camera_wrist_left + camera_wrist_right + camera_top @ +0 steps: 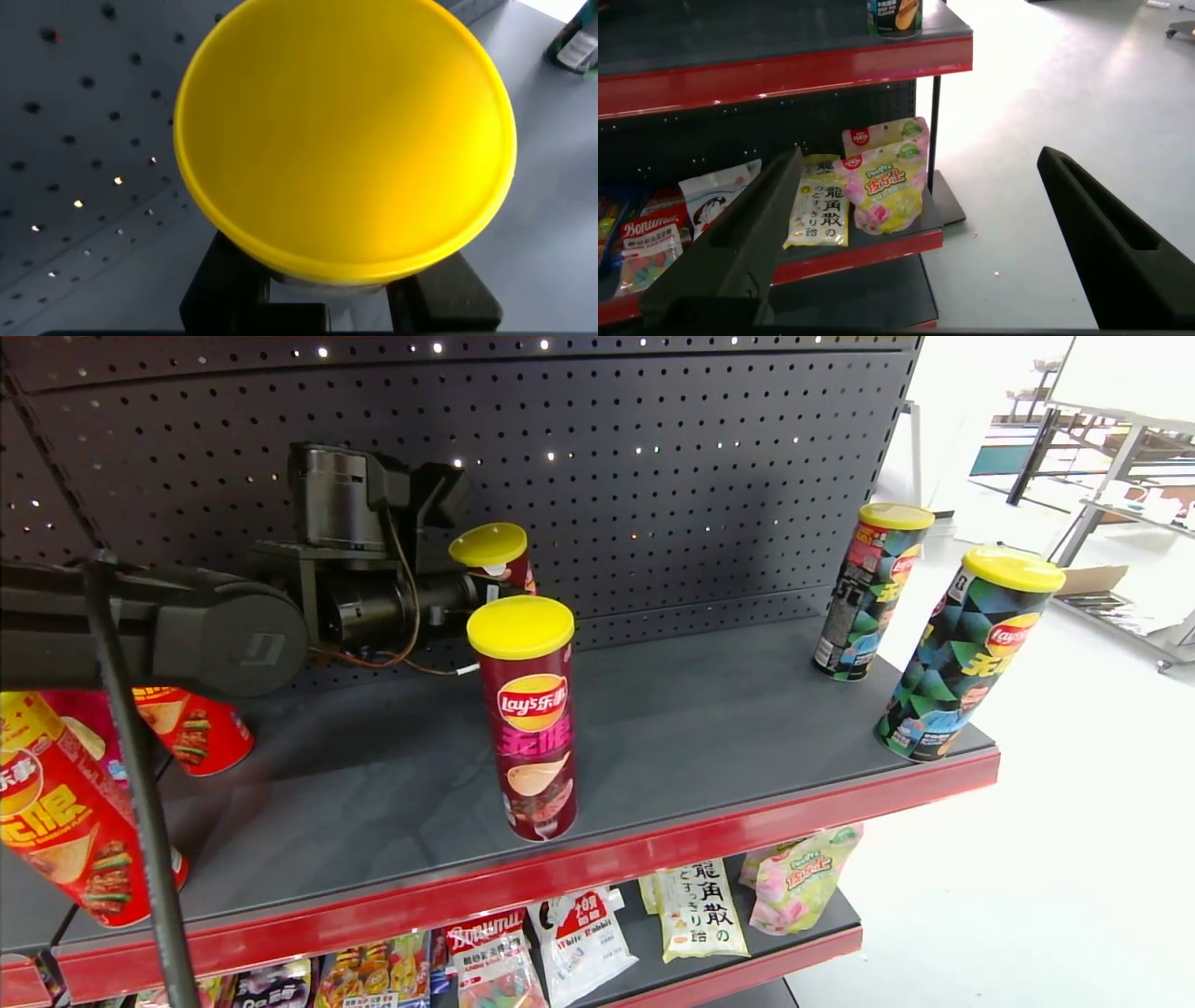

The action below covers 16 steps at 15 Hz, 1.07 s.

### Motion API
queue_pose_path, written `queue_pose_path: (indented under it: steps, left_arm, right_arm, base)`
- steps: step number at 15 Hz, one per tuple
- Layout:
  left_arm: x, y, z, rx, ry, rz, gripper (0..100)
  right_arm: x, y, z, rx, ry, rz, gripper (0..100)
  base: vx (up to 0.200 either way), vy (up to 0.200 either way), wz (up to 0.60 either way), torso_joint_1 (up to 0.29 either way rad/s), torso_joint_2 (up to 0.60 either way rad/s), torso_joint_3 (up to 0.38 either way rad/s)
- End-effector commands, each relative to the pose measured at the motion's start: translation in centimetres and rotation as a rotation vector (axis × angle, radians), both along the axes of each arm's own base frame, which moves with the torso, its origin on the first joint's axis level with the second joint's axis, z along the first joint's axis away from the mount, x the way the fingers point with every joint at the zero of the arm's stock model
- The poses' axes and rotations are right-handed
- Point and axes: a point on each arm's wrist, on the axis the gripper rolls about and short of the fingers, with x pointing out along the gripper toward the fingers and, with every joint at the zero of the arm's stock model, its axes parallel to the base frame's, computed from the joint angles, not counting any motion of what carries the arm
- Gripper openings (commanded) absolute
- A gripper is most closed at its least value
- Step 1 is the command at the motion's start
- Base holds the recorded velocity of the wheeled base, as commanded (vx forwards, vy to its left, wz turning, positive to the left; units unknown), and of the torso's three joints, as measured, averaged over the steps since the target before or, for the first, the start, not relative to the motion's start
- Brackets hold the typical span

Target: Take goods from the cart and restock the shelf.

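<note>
A dark grey metal shelf (728,709) with a red front edge stands against a black pegboard back (653,476). A pale floor (1074,803) and metal racks (1102,457) lie off to the right. Snack bags (695,910) fill the lower shelf.

The left gripper (471,586) clamps a maroon chip can with a yellow lid (495,553) close to the pegboard. The can's lower part is hidden. In front of it, a matching maroon can (529,728) stands upright near the shelf edge. Two teal patterned cans (873,593) stand at the right end and two red cans (56,821) at the left.

The right gripper (915,233) hangs beside the lower shelf, its fingers spread wide with nothing between them.
</note>
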Motion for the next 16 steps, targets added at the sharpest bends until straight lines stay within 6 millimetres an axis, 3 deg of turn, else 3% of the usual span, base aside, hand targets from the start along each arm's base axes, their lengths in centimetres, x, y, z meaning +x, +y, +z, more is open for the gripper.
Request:
queue_pose_path:
  steps: [1, 16]
  left_arm:
    - [0.03, -0.03, -0.09, -0.002, 0.005, -0.001, 0]
    - [-0.08, 0.47, -0.22, 0.015, 0.036, 0.010, 0]
  right_arm:
    - [0.00, 0.00, 0.00, 0.000, 0.000, 0.000, 100]
    - [0.00, 0.00, 0.00, 0.000, 0.000, 0.000, 100]
  base:
    - [0.000, 0.000, 0.00, 0.000, 0.00, 0.000]
    - [0.000, 0.000, 0.00, 0.000, 0.00, 0.000]
